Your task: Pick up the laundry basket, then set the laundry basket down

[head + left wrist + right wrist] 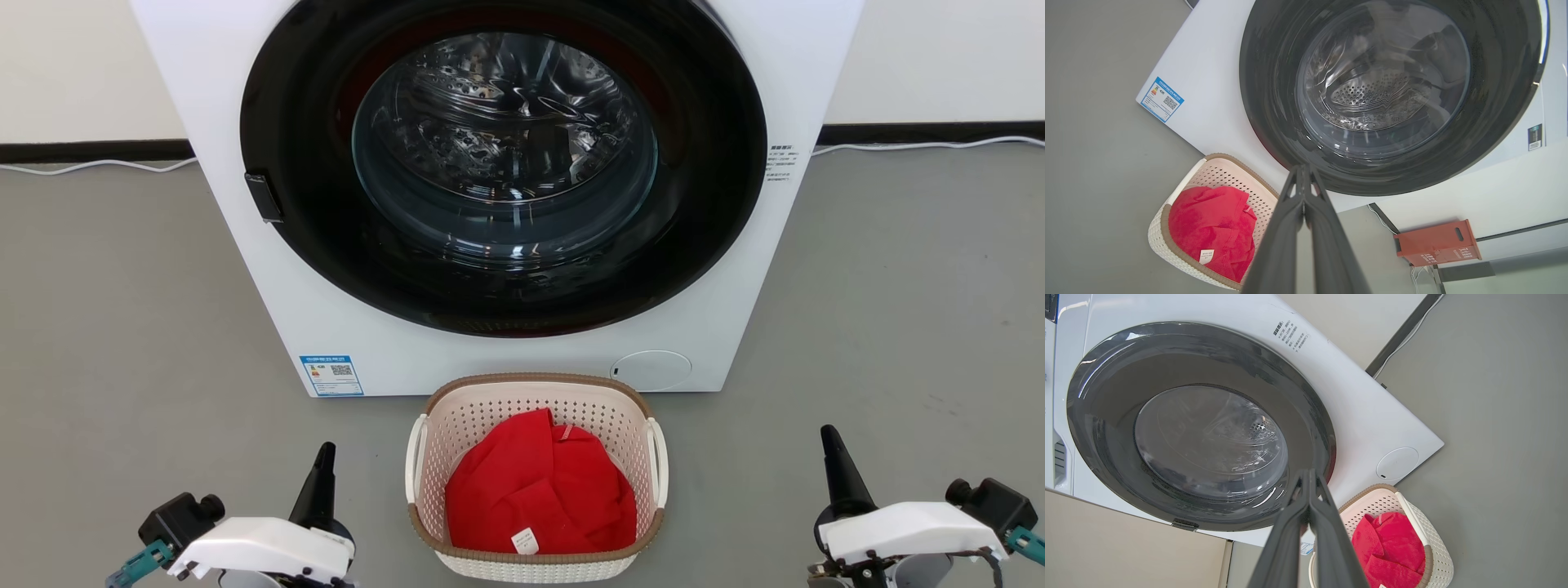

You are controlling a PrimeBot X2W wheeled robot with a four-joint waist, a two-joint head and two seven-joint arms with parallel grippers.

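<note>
White washer [392, 359], dark round glass door, on grey floor [122, 327]. Laundry basket [522, 563] on floor just before it, holding red cloth [543, 482]. Left gripper [326, 451], right gripper [829, 434]: fingers pressed together, empty, flanking basket, not touching it.

We see a laundry area: a front-loading washing machine [506, 188] on grey floor [106, 327] against a plain wall [73, 65].

White front-loading washer [490, 359], closed dark round door [504, 155], crumpled red cloth [539, 490], grey floor [106, 327], orange box [1435, 243] by wall
</note>
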